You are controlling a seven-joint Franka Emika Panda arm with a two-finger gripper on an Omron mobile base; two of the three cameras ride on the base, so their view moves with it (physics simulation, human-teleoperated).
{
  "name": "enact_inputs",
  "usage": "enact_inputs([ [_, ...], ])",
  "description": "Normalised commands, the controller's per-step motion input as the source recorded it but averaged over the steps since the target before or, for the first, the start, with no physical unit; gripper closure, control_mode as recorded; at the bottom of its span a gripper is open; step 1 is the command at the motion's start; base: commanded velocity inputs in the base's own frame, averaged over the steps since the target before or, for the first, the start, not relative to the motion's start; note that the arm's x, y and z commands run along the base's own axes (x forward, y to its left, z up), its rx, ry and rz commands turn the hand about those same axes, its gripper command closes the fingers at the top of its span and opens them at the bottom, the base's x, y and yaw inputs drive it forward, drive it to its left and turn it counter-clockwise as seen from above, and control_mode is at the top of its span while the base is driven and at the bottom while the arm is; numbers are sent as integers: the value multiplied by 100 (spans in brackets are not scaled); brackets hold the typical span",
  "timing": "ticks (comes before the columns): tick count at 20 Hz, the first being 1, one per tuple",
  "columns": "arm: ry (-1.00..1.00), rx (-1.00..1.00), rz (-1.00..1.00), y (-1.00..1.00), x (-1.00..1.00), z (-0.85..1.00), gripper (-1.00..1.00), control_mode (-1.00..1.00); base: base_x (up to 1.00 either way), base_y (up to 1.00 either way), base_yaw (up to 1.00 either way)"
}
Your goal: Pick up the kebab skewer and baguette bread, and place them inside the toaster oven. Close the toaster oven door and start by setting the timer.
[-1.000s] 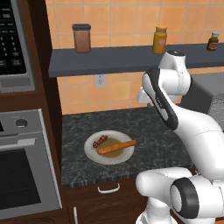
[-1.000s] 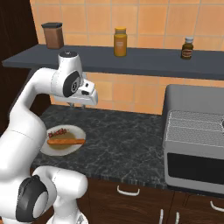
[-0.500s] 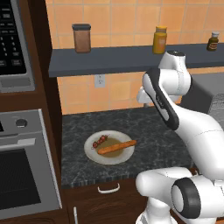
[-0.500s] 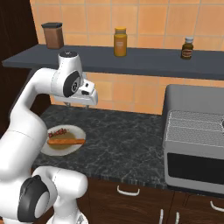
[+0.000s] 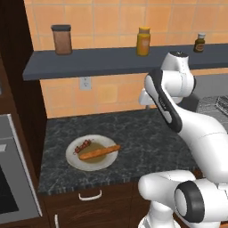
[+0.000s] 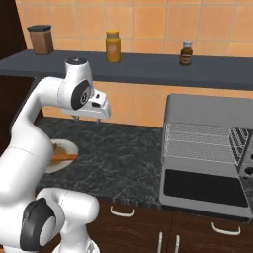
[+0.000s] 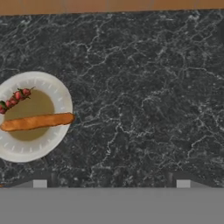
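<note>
Overhead, the gripper (image 7: 111, 181) is held high above the dark counter (image 7: 144, 92), its two fingertips set wide apart at the bottom of the hand view with nothing between them. Off to one side in that view a white plate (image 7: 48, 146) is seen, with the baguette (image 7: 37, 122) laid across it and the kebab skewer (image 7: 15, 98) just beside the loaf. The same plate (image 5: 73, 156) is shown whole in the left base view, while in the right base view it is partly hidden by the arm. The toaster oven (image 6: 210, 153) is seen in the right base view, well apart from the plate, its door (image 6: 205, 190) folded down and the wire racks exposed. Three jars stand on the shelf (image 6: 148, 69) above.
</note>
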Motion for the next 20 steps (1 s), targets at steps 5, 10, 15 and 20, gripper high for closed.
enact_inputs([
  [5, 0, 0, 0, 0, 0, 0, -100, 100, 0, -63, 0],
  [10, 0, 0, 0, 0, 0, 0, -100, 100, 0, -61, 0],
  [15, 0, 0, 0, 0, 0, 0, -100, 100, 0, -10, 0],
  [20, 0, 0, 0, 0, 0, 0, -100, 100, 0, 0, 0],
])
